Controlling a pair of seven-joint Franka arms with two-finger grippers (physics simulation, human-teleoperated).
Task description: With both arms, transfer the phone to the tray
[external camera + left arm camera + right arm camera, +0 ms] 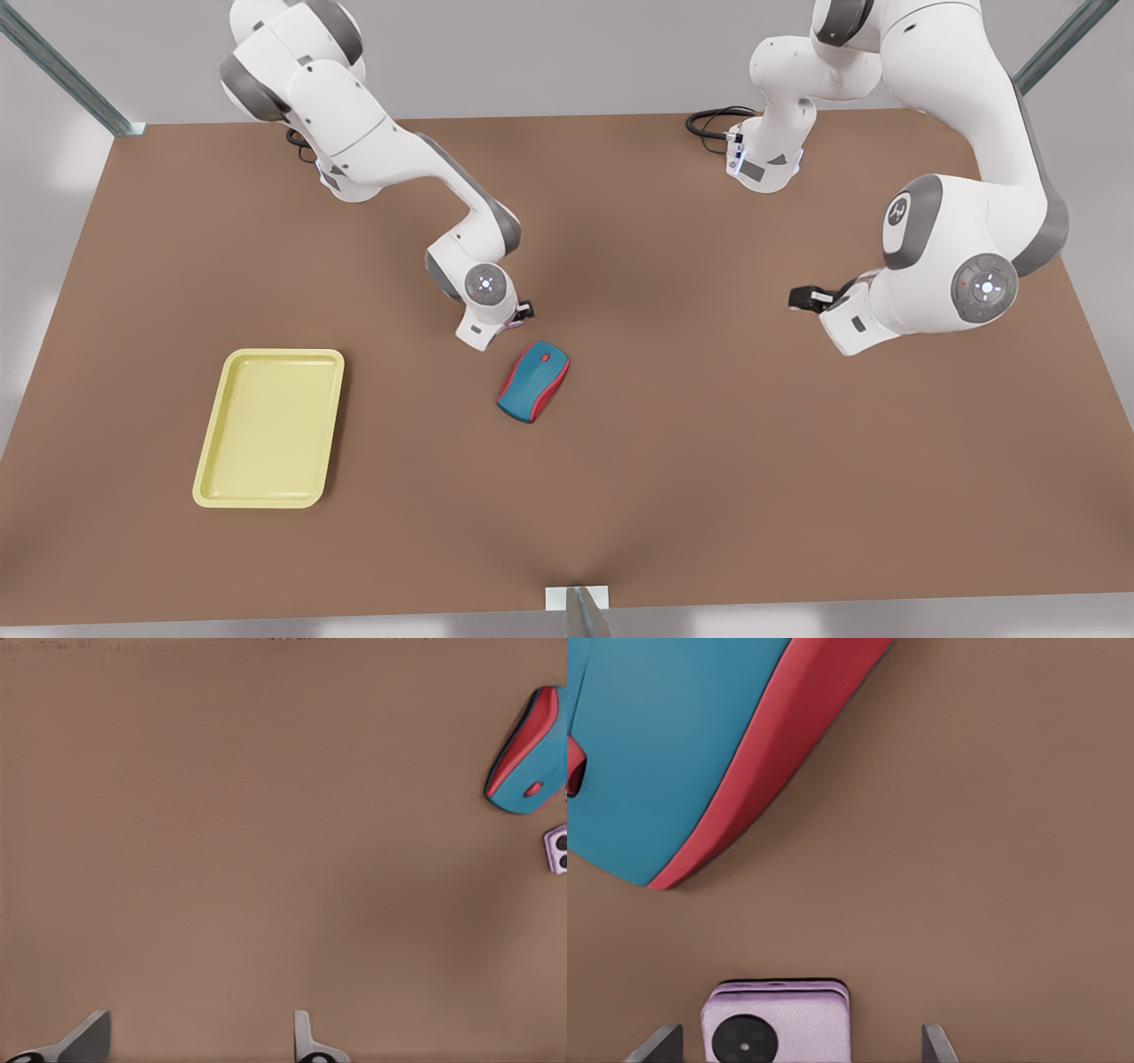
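One tray [269,429], bare, phone [776,1024] apart.

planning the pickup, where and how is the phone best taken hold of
Grip the phone across its two long side edges, coming straight down: it lies flat and thin. The open right end effector already straddles it; the mouse sits clear.

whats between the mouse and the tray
Only bare table between mouse and tray, in the front view. The right gripper is by the mouse over the phone; the left gripper waits at that view's right.
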